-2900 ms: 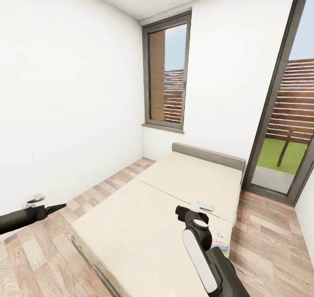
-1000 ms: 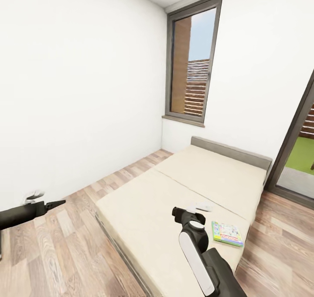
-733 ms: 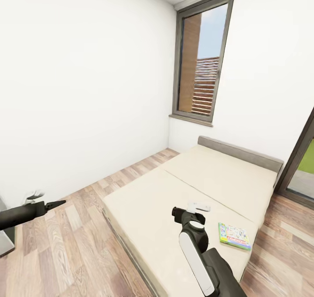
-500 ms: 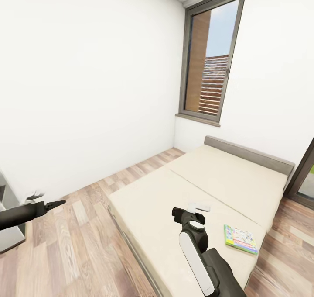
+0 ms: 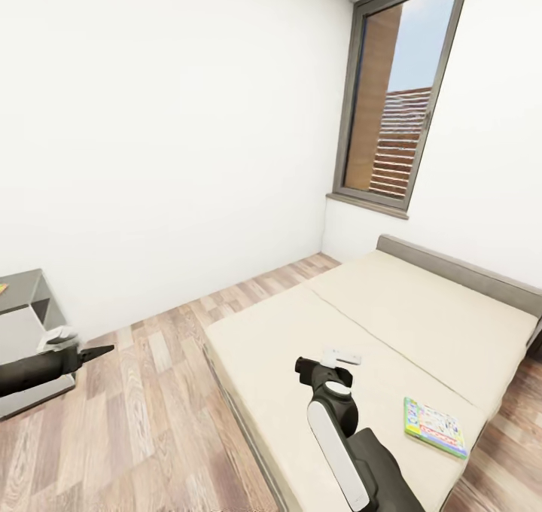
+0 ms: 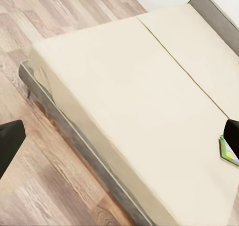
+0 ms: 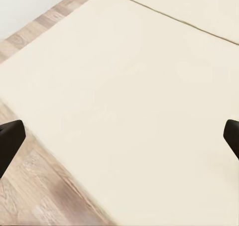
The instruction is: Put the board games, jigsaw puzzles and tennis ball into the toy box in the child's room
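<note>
The robot stands in the child's room facing the large low bed with beige mattress and dark grey frame (image 5: 354,339); the step in hand looks like a left turn away from it and its board games, toward the table. One shows: a flat green-edged box with a busy white cover (image 5: 434,428), lying near the mattress edge at the lower right of the head frame — nothing holds it.

The right claw (image 5: 340,358) hangs over the mattress at lower centre, left of and a little above the box in the frame, near it but clearly apart. In the right wrist view its two dark fingertips (image 7: 10,141) sit at opposite edges, spread wide with only bare mattress between them. The left claw (image 5: 79,352) is at the far left over the wooden plank floor (image 5: 150,414), well apart from the box; its fingertips (image 6: 9,144) are likewise spread wide and empty.

Next, I judge, the robot must keep turning left toward the table — the right arm held still and the box left on the bed.
</note>
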Motion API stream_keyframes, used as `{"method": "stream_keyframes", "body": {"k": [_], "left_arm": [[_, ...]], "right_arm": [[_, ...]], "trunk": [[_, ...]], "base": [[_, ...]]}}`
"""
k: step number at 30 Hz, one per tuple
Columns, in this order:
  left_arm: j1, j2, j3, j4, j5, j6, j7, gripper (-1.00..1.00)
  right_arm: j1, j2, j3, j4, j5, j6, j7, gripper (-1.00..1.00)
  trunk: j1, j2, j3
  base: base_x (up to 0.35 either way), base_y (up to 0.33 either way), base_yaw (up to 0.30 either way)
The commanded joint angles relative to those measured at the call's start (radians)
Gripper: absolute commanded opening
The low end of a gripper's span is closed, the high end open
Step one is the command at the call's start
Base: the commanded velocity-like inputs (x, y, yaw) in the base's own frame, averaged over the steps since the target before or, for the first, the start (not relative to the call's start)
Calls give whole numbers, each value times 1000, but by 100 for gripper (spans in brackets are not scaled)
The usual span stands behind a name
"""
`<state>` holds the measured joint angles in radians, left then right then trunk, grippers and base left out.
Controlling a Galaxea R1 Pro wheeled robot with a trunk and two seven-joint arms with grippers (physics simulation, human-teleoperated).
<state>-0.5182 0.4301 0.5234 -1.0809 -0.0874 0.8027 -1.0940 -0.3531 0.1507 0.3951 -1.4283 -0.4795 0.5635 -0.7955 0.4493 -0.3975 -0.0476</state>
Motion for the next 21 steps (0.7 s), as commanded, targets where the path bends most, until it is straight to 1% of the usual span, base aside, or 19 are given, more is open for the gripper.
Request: {"method": "stream_keyframes", "body": {"k": [1, 9, 16, 21], "left_arm": [[-2, -1, 2, -1, -9, 7, -10, 100], [-2, -1, 2, -1, -8, 7, -12, 100], [-2, -1, 3, -1, -9, 7, -12, 100], [-2, -1, 3, -1, -9, 7, -11, 100]], "right_arm": [[-1, 0, 3, -2, -7, 4, -9, 100], [-1, 0, 12, -2, -7, 3, -10, 100], [-1, -1, 13, -1, -7, 1, -8, 100], [-1, -1, 13, -1, -7, 1, -8, 100]], "trunk": [[1, -3, -4], [1, -3, -12], [1, -3, -17], [1, -3, -18]], "base": [[0, -98, 225], [-8, -97, 227], [-152, -92, 250], [-65, -32, 278]]}}
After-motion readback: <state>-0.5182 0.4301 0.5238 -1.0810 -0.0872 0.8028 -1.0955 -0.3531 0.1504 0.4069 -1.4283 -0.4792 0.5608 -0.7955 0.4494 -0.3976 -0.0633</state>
